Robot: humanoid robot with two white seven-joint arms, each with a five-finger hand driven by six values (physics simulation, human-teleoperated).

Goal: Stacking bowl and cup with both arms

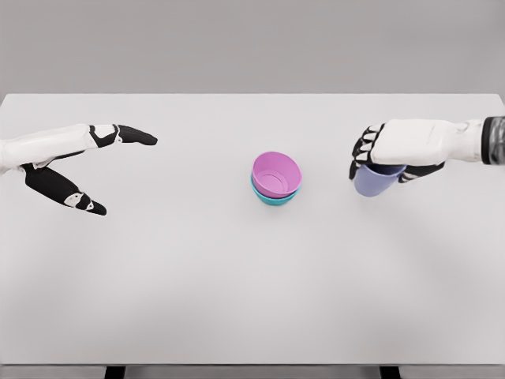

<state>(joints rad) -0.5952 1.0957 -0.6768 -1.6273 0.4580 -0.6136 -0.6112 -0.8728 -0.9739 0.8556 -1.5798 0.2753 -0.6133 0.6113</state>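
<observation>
A pink bowl (277, 173) sits nested in a teal bowl (273, 199) near the middle of the white table (237, 276). To their right my right hand (377, 160) is shut on a lavender cup (374, 181), gripping it from above around the rim; the cup's lower body shows below the fingers. Whether the cup touches the table I cannot tell. My left hand (110, 170) is at the far left, open, with fingers and thumb spread wide and nothing between them, well away from the bowls.
Two dark table legs (115, 371) show under the front edge. A grey wall (252, 43) rises behind the table's back edge.
</observation>
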